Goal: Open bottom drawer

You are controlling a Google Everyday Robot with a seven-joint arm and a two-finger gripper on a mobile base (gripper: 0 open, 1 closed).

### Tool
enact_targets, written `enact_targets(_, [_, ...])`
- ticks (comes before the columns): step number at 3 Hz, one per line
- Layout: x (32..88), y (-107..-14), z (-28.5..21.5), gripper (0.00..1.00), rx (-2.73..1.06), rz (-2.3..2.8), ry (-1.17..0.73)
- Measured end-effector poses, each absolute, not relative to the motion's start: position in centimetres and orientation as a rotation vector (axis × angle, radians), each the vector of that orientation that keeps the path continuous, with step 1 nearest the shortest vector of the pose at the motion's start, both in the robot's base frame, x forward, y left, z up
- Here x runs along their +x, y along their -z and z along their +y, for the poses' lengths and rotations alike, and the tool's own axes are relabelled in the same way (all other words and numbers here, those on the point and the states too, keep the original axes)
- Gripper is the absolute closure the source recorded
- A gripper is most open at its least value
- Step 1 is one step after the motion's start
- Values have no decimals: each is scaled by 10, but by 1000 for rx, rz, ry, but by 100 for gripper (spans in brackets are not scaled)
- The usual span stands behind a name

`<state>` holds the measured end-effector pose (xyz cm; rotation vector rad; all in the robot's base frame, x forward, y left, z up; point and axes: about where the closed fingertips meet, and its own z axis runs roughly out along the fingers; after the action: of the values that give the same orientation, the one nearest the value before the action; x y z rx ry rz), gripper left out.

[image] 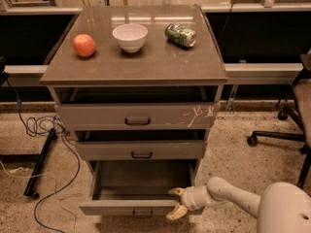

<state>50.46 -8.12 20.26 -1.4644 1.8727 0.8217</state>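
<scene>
We see the narrow grey-taupe bottom drawer (114, 208), small black bar handle (142, 211) and all, pulled out at the cabinet (131, 67) foot, our cream gripper (176, 202) splayed open over its front's right end.

Floor (243, 130): speckled; cables (43, 126) are laid at the left.
Chair (302, 98): seen at the right, on wheels.
Back: dark panels (262, 38) are crossed by a pale rail (265, 73).
Light: a warm glow is thrown on the cabinet (146, 64).
Gripper (176, 202): held at the bottom drawer (112, 208) front, fingers apart.
</scene>
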Motion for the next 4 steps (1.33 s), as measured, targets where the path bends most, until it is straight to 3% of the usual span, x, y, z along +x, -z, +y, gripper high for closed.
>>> enact_targets(1, [505, -203, -81, 0, -1464, 1873, -822])
enact_targets(3, [492, -201, -86, 42, -1459, 1866, -821])
enact_targets(4, [456, -201, -102, 65, -1406, 1853, -850])
